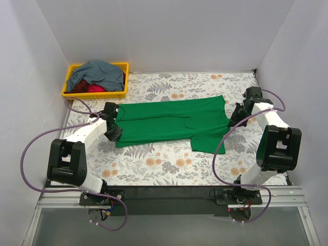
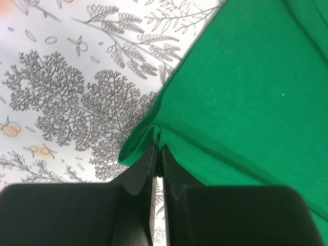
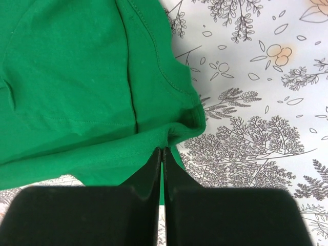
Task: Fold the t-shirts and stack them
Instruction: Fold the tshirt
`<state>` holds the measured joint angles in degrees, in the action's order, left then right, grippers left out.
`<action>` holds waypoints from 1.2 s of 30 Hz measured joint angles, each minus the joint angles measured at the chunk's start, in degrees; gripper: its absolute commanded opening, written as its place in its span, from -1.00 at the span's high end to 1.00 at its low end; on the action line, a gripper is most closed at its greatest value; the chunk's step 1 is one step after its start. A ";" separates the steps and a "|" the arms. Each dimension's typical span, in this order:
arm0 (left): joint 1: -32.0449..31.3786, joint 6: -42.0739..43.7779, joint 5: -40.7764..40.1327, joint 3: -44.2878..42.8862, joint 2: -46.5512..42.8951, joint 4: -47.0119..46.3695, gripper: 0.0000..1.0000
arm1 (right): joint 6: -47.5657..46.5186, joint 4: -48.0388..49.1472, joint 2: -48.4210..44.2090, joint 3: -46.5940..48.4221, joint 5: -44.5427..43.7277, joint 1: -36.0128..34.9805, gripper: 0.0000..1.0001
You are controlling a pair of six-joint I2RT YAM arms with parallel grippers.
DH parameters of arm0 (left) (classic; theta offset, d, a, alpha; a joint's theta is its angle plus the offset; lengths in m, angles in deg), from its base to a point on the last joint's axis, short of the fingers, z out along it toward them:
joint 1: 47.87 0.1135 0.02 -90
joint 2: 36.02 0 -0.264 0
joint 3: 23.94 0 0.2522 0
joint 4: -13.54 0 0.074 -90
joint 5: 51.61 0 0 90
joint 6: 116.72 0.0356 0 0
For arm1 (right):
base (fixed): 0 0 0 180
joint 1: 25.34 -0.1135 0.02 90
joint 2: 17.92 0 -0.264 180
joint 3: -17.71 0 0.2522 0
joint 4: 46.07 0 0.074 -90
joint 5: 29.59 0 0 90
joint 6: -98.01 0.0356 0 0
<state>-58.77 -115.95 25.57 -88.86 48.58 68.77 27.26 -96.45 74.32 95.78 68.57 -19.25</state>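
Far left, the slate grey-blue cloth shirt buries most of the red cloth shirt in the yellow plastic bin. From above, my left gripper and right gripper hide the bright green cloth shirt ends.

The bench, its pale top printed with leaves and flowers, carries a green t-shirt lying flat across its middle, and a yellow bin sits in its far left corner.
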 measured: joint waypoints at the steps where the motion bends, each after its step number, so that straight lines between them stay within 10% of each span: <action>1: 0.11 0.26 0.00 -0.26 0.37 -0.20 1.00 | 0.00 0.00 0.44 0.37 0.04 -0.02 0.97; 36: 1.42 6.29 -2.16 -4.22 9.79 -9.05 1.00 | -1.53 -0.42 11.76 8.13 1.03 -0.11 0.97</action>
<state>-57.35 -109.66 23.41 -93.08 58.37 59.72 25.73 -96.87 86.08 103.91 69.60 -19.36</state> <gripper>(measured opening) 0.031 0.021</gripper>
